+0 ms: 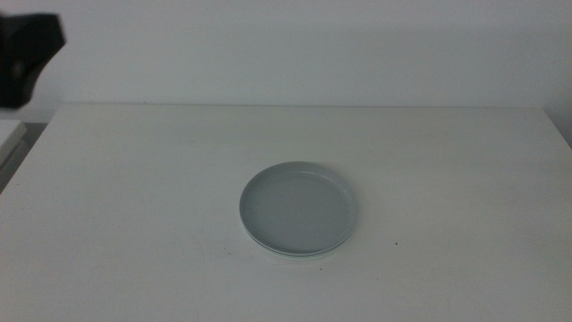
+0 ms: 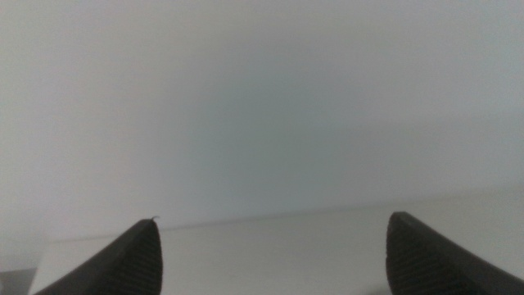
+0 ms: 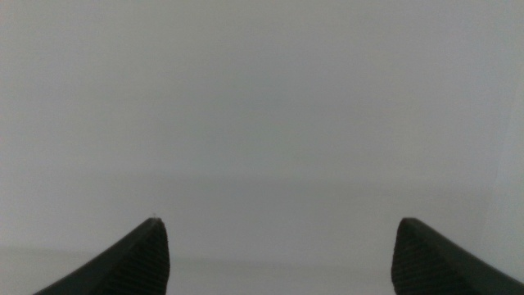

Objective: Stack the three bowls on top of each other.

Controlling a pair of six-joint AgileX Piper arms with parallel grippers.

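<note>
Bowls [image 1: 298,209] on the tabletop [image 1: 134,224]: one grey-blue dish uppermost, with a paler rim showing just beneath its near edge, so a stack already stands here; whether it holds two or three dishes cannot be told from the middle view. No other bowl lies apart from the stack; the task appears complete or nearly so. Left hand [image 2: 274,254] released, jaws set wide with nothing between them, looking past the tabletop's far edge at a blank wall; right hand [image 3: 278,254] likewise released and empty; neither is near the stack. Handling, as judged: the dishes look stiff, light and smooth, probably slippery and breakable if dropped; the low rim is the only purchase, so a hand should pinch the rim with one jaw inside and one outside.
</note>
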